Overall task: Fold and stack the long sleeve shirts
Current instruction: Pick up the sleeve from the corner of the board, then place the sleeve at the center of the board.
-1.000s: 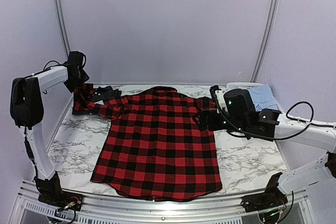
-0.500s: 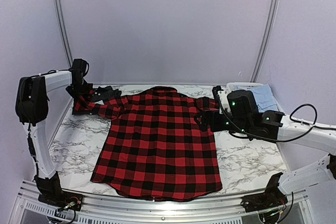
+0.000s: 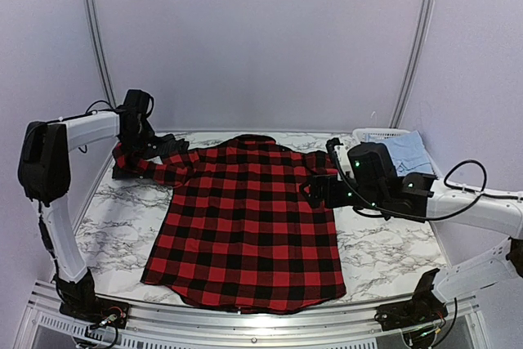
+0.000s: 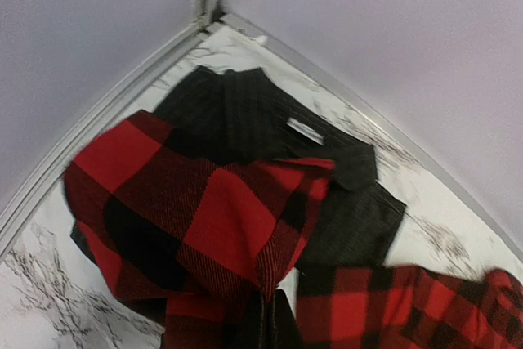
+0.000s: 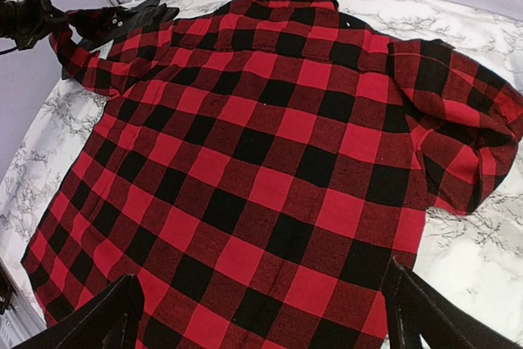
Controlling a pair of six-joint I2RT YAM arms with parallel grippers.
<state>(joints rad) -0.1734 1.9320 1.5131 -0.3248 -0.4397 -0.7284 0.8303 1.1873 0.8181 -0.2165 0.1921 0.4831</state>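
Note:
The red-and-black plaid long sleeve shirt (image 3: 245, 218) lies spread flat, back up, in the middle of the marble table. Its left sleeve (image 3: 151, 165) runs to the far left corner, where my left gripper (image 3: 139, 143) is shut on the sleeve's end (image 4: 237, 226); in the left wrist view the cloth hangs bunched from the closed jaws (image 4: 274, 324). Under that sleeve lies the dark charcoal shirt (image 4: 270, 120), folded in the corner (image 3: 170, 146). My right gripper (image 5: 261, 316) hovers open over the plaid shirt (image 5: 270, 169) near its right sleeve (image 3: 323, 171), its fingers (image 5: 106, 320) wide apart and holding nothing.
A white slotted basket (image 3: 377, 133) with a light blue cloth (image 3: 409, 153) stands at the back right. The walls meet close behind the left gripper at the table corner (image 4: 208, 18). Bare marble (image 3: 384, 243) shows to the right of the plaid shirt.
My left gripper has closed on the plaid sleeve's end and shifted a little to the right, lifting the cloth. The right arm has barely moved and stays open.

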